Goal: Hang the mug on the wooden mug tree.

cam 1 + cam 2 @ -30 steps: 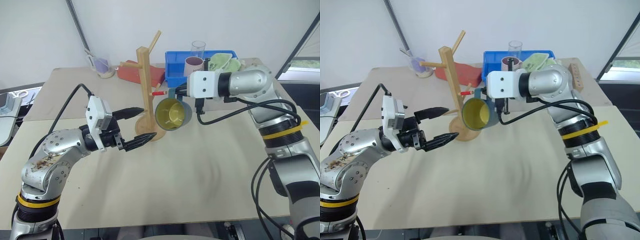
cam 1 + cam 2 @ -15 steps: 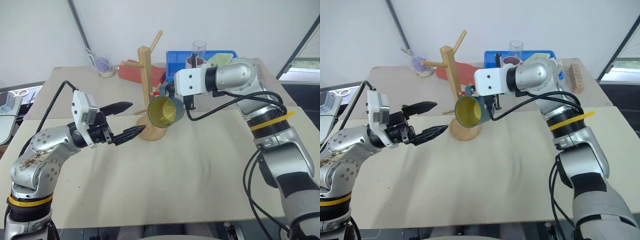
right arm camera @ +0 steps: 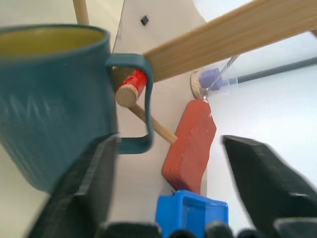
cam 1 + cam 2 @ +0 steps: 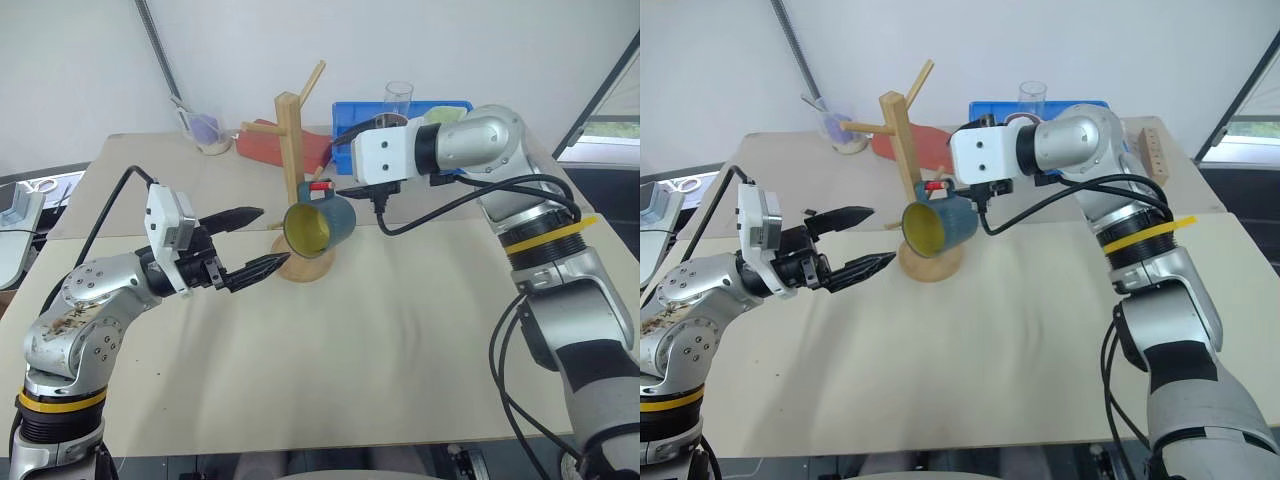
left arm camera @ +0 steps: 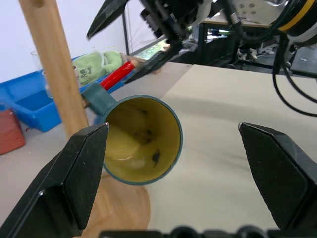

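The pale beige tabletop (image 4: 400,340) stands against a plain white wall, its near half bare. The tall light-wood mug tree (image 4: 293,180) rises from its round base mid-table. The dark teal-blue mug with yellow-green inside (image 4: 318,226) hangs by its loop handle on the red-tipped peg (image 3: 130,87), mouth tilted toward the camera. The right claw (image 3: 168,163) sits just behind the mug, fingers spread and gripping nothing. The left claw (image 4: 252,240) hovers beside the tree's base, fingers spread and empty. At the far edge lie a blue plastic bin (image 4: 350,130), a flat red object (image 4: 285,145) and a clear glass (image 4: 397,96).
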